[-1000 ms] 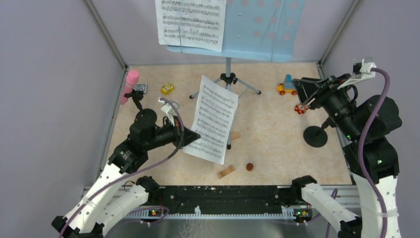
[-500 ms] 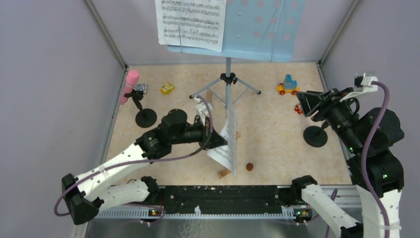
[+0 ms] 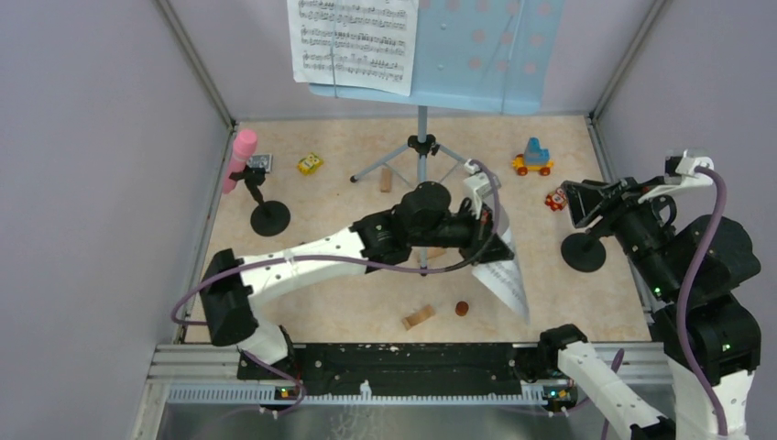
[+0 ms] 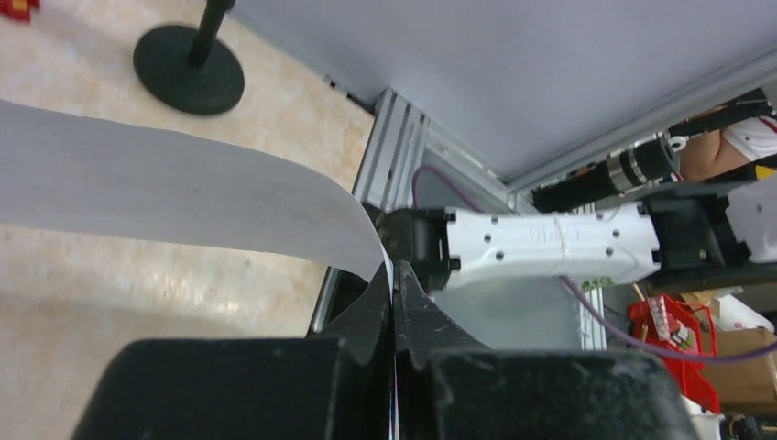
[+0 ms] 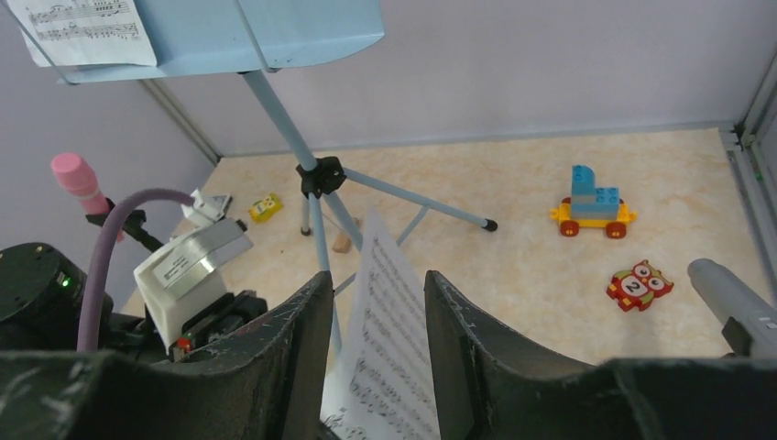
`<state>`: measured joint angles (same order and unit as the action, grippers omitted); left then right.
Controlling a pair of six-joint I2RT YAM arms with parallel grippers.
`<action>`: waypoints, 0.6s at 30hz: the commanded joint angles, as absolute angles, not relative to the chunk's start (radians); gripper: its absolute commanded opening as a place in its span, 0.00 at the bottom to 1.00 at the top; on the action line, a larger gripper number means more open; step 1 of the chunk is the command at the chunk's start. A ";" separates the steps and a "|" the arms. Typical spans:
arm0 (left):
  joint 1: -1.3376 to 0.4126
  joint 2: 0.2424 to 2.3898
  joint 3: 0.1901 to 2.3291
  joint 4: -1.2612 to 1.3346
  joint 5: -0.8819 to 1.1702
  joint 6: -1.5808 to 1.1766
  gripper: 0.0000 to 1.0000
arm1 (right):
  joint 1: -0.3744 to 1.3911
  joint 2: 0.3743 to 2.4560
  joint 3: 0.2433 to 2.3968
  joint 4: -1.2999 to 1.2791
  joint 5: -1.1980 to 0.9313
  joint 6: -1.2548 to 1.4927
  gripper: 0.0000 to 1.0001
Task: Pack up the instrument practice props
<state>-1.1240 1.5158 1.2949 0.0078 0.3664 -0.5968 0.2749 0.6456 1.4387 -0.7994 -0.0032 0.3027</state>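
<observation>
White printed sheet-music page (image 4: 165, 202): left fingers (image 4: 371, 312) are pinching one edge closed, likely keeping the limp sheet clear of the beige worktop (image 4: 55, 275); right fingers (image 5: 302, 339) are standing apart, empty, page ahead of them

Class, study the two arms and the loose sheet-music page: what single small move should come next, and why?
Probably bring the page a little closer to the right gripper, which could then close on it. The left gripper is shut on the page's edge, the right gripper's jaws stand open facing it, and the overhead view shows a gap between them, so a handover looks likely.
</observation>
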 commanded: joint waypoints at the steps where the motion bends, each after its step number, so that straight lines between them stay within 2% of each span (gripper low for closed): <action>1: -1.136 1.633 1.487 0.080 0.418 -0.560 0.00 | 0.278 0.619 1.486 -0.827 0.044 0.266 0.42; 6: -1.132 1.715 1.537 0.090 0.353 -0.549 0.00 | 0.279 0.600 1.498 -0.843 0.091 0.241 0.43; 13: -1.052 1.776 1.285 0.300 0.313 -0.704 0.00 | 0.280 0.601 1.493 -0.866 0.090 0.227 0.43; 18: -1.002 1.929 1.323 0.327 0.340 -0.699 0.00 | 0.279 0.601 1.469 -0.864 0.048 0.239 0.44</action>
<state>-1.0336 1.8351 1.3003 0.2371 0.3389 -0.6765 0.2749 0.6033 1.4734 -0.8650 0.0715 0.2432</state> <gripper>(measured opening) 0.004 0.434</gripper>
